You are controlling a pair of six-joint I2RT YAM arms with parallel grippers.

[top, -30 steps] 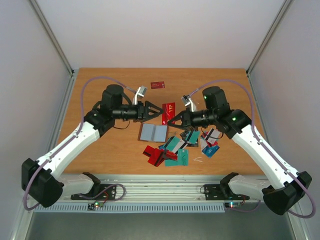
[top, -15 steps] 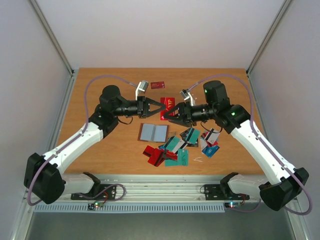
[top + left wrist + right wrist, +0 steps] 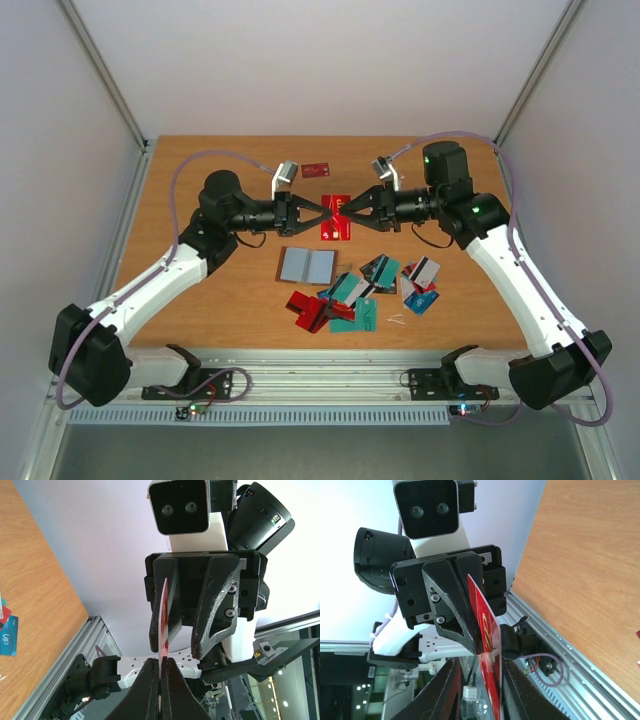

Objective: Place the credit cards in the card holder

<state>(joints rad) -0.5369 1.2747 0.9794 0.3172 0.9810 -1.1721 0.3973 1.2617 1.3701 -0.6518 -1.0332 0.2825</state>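
Note:
A bright red credit card (image 3: 337,225) hangs on edge above the middle of the table, and my left gripper (image 3: 325,212) is shut on its left edge. Seen from the left wrist, the card (image 3: 163,625) is pinched between my left gripper's (image 3: 160,666) fingertips. My right gripper (image 3: 344,212) faces it from the right. Its jaws stand apart round the card (image 3: 487,630), so the right gripper (image 3: 480,665) is open. More credit cards (image 3: 365,290) lie scattered in front. Another credit card, small and dark brown-red with a light dot, lies at the back.
A grey-blue two-panel folder (image 3: 306,265) lies open on the table (image 3: 200,170) just below the grippers. A teal card (image 3: 9,635) shows at the left wrist view's edge. Frame posts and white walls stand round the table.
The red card passed from my right gripper to my left. The left closed on it, the right opened and moved slightly farther from me.

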